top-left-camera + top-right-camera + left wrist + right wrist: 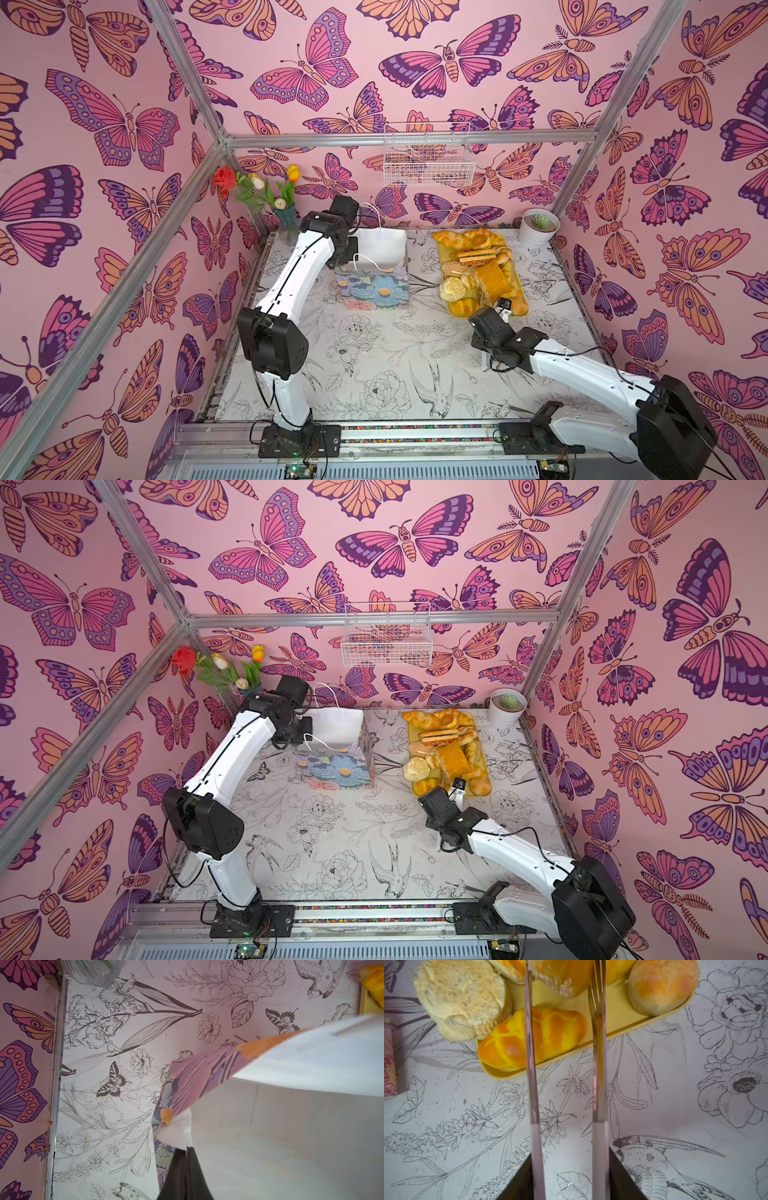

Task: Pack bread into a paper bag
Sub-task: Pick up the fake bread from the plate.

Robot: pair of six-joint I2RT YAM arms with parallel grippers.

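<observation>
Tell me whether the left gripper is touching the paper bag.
Touching. Left wrist view shows the left gripper's fingers pinching the paper bag's rim.

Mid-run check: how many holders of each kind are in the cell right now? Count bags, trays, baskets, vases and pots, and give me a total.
paper bag: 1
yellow tray: 1
wire basket: 1
glass vase: 1
plant pot: 1
Total: 5

Left hand [187, 1150] pinched on paper bag [291, 1122] rim, white interior, flower-printed table [124, 1032]
</observation>
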